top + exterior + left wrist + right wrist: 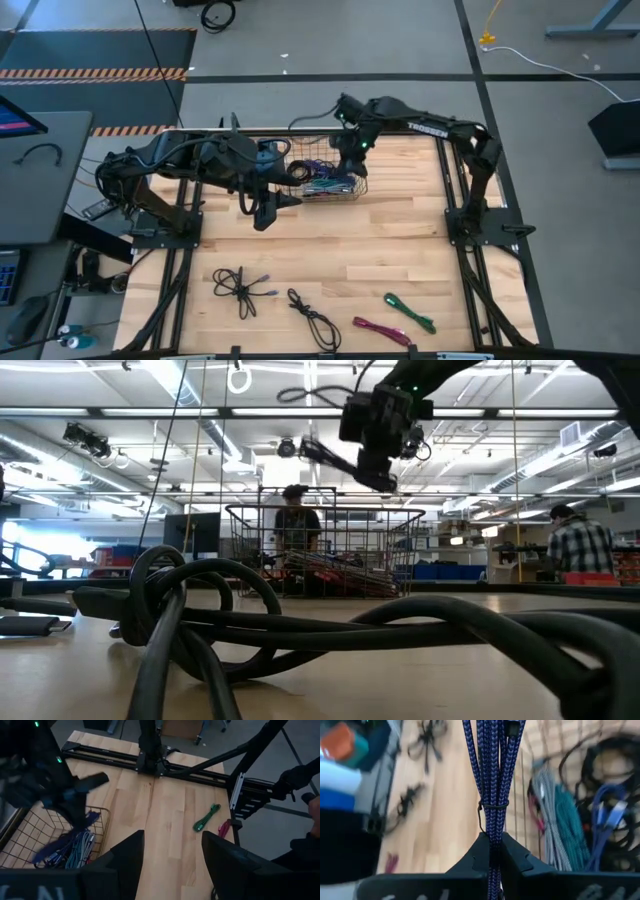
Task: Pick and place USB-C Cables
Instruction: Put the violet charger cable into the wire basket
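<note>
the right gripper [490, 851] is clamped on a bundled purple cable [492, 770], its fingers pinched tight just below the tie that cinches the loops, and it hangs over the wire basket [352, 191] at the far middle of the table. the bundle dangles long beneath the fingers, so the likeliest slip, as i judge it, is a loose end catching the basket's rim or wire wall on release and draping half outside. the left gripper [170, 851] hovers with its fingers spread and nothing between them, just beside the basket; the two arms are close here, so a careless swing could bring them into contact or nudge the basket. inside the basket lies a heap of cables [570, 820] in teal, grey and blue, and a fresh bundle could snag on them. farther off, along the near edge of the table, four more wait: a black cable [236, 286], another black cable [313, 318], a magenta cable [380, 328] and a green cable [409, 312].
</note>
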Action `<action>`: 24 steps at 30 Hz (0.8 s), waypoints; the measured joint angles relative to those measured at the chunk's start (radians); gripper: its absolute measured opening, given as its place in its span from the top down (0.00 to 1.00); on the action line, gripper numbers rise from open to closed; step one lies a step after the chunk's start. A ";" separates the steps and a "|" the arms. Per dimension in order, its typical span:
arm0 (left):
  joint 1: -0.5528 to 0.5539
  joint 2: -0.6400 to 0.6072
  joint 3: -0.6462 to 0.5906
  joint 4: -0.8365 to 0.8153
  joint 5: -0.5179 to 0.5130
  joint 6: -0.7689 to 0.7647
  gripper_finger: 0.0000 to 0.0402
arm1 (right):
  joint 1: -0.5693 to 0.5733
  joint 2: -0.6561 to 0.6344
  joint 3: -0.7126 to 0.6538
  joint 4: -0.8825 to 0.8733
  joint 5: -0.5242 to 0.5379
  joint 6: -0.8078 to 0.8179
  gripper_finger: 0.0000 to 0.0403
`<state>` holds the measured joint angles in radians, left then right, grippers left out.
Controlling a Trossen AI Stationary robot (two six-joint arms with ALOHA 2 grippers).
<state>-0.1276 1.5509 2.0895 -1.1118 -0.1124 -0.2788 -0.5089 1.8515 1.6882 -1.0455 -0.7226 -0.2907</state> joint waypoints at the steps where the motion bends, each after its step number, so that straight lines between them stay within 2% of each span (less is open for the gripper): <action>1: 0.000 0.000 0.000 0.000 0.000 0.000 0.49 | 0.006 0.012 0.000 -0.022 0.018 -0.019 0.95; 8: 0.000 0.000 0.000 -0.001 0.000 0.001 0.49 | 0.040 0.094 0.000 -0.092 0.203 -0.131 0.95; 14: 0.000 0.000 0.000 0.000 0.000 0.001 0.49 | 0.047 0.162 -0.001 -0.055 0.296 -0.189 0.95; 24: 0.000 0.000 0.000 0.000 0.000 -0.006 0.49 | 0.092 0.245 -0.002 -0.036 0.340 -0.237 0.98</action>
<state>-0.1280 1.5509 2.0895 -1.1122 -0.1123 -0.2848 -0.4171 2.0960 1.6867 -1.0820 -0.3825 -0.5276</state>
